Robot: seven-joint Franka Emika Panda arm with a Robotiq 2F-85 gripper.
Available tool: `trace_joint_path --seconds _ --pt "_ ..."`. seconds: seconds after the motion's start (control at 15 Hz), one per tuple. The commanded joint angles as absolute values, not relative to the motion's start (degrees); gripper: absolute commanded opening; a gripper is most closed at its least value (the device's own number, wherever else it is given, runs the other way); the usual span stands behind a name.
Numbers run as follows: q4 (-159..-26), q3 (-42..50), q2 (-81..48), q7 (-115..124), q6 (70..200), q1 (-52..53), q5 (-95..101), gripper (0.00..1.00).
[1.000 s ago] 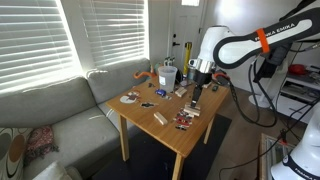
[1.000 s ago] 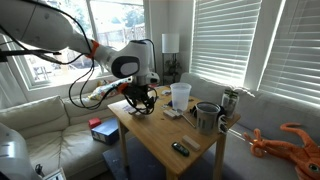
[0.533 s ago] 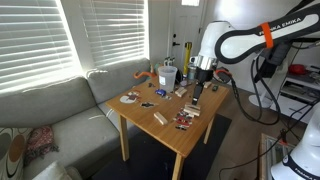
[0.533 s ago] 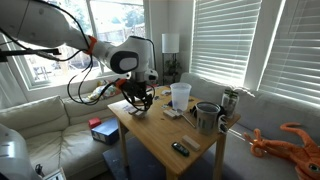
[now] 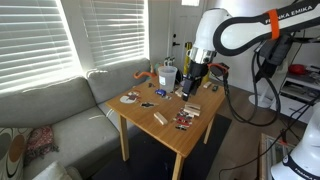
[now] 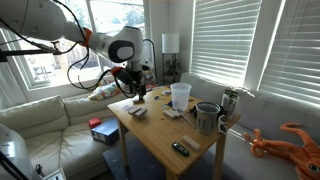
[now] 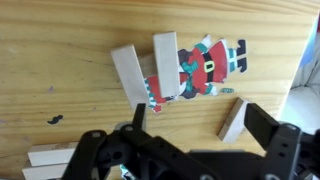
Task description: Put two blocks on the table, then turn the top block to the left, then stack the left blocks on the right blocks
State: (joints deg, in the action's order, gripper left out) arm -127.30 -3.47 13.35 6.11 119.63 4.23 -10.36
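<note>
The pincer (image 7: 200,118) hangs wide and empty above the honey-coloured wooden counter (image 5: 170,108), where pale blocks (image 7: 130,75) lie loose around a Santa picture (image 7: 205,65). A grey sofa (image 5: 55,108) stands beside the counter, under slatted window blinds (image 5: 105,35).

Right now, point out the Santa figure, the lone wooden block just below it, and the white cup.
Santa figure (image 7: 207,66): wrist view, on its red coat.
lone wooden block (image 7: 232,120): wrist view, middle of its top face.
white cup (image 6: 180,97): in an exterior view, on its side wall.
</note>
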Motion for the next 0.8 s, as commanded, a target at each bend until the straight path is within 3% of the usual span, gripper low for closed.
trace_joint_path --seconds 0.0,0.73 --pt "-120.9 -5.9 8.3 15.6 116.5 4.7 -11.2 1.0" --pt "-118.2 -7.3 3.8 20.8 118.5 5.1 -10.2 1.0"
